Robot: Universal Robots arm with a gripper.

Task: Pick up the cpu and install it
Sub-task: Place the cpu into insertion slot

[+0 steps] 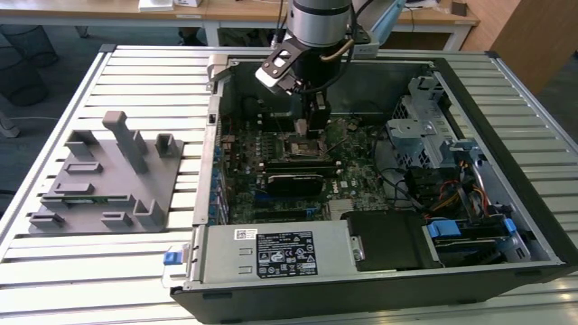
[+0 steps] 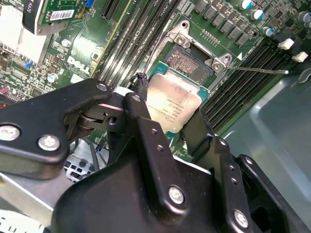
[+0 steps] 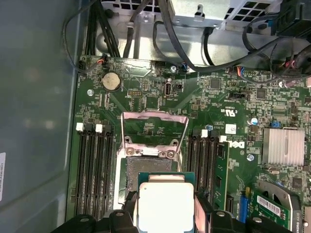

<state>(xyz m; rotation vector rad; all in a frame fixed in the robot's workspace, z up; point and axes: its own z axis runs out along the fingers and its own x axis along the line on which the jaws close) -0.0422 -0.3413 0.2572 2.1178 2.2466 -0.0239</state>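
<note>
- Black fingers [image 2: 146, 127] of my gripper [image 2: 171, 116] are clenched on the cpu [image 2: 172, 103], one on each of two opposite edges. Its silver-grey metal top faces up between them.
- In the first wrist view my gripper [image 3: 165, 216] holds the cpu [image 3: 165, 201] at the near side of the open socket [image 3: 148, 167], overlapping that side's edge. I cannot tell whether the chip touches the socket or hangs just above it.
- Behind the socket, its metal load plate [image 3: 153, 127] stands raised.
- Memory slots [image 3: 92, 165] run along both sides of the socket on the green motherboard [image 3: 218, 97].
- My own gripper body covers the nearer part of the cpu in the second wrist view. In the first wrist view the picture's edge cuts the chip off.
- In the exterior view my gripper [image 1: 312, 124] hangs over the middle of the board inside the open computer case [image 1: 542, 223]; what sits between the fingers there is too small to make out.
- Close beside the case, toward the exterior view's left, a grey fixture [image 1: 108, 176] stands on the slatted table [image 1: 91, 271].
</note>
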